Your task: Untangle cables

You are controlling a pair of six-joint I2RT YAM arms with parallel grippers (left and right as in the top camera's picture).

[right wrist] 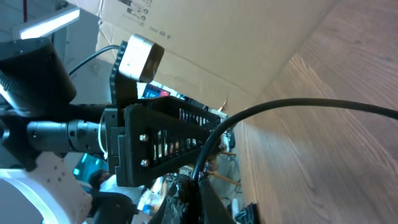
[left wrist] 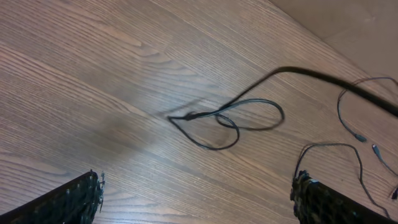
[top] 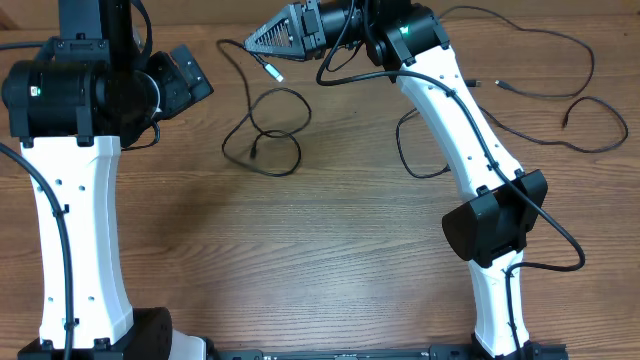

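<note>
Overhead view: right gripper (top: 255, 42) has its jaws pressed together, pinching a cable (top: 268, 68). Its plug end hangs just beside the right gripper. A loop (top: 272, 140) of cable lies on the table (top: 300, 260), near the right gripper on the base side. Other cables (top: 560, 70) lie well apart, to its right. Left gripper (left wrist: 198, 186) jaws are spread wide, holding nothing.

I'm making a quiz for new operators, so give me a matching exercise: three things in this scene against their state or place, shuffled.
Things:
1. left gripper
2. right gripper
3. looped cable

States or places:
A. lying mid-table
B. open, holding nothing
C. shut on a cable

Pairs: 1-B, 2-C, 3-A.
</note>
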